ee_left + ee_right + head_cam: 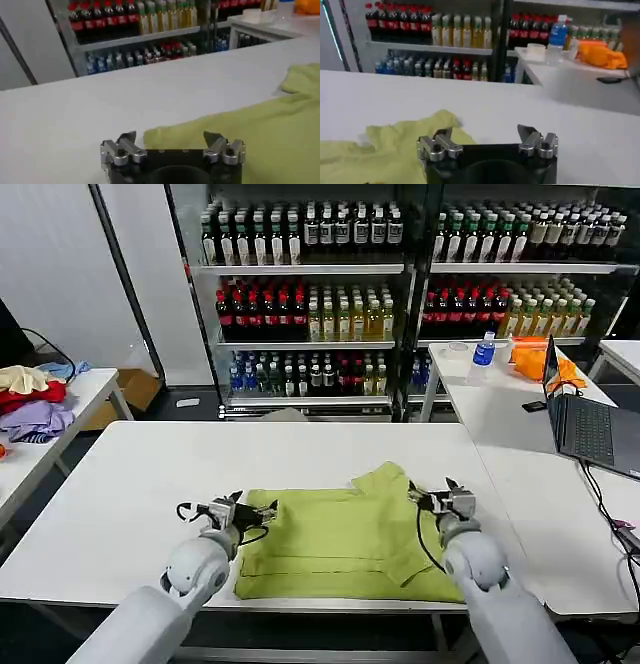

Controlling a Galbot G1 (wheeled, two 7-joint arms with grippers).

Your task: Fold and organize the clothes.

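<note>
Head view: one T-shirt (345,539); left gripper (262,511), right gripper (432,494) agape.

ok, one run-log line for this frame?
stage: mid-fold | lime yellow-green soft T-shirt: partly folded on white table | left gripper: open at shirt's left edge | right gripper: open at right edge

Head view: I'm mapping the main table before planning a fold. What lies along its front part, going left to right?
left gripper, open, at the shirt's left edge → lime-green T-shirt, lying partly folded on the white table → right gripper, open, at the shirt's right edge.
</note>
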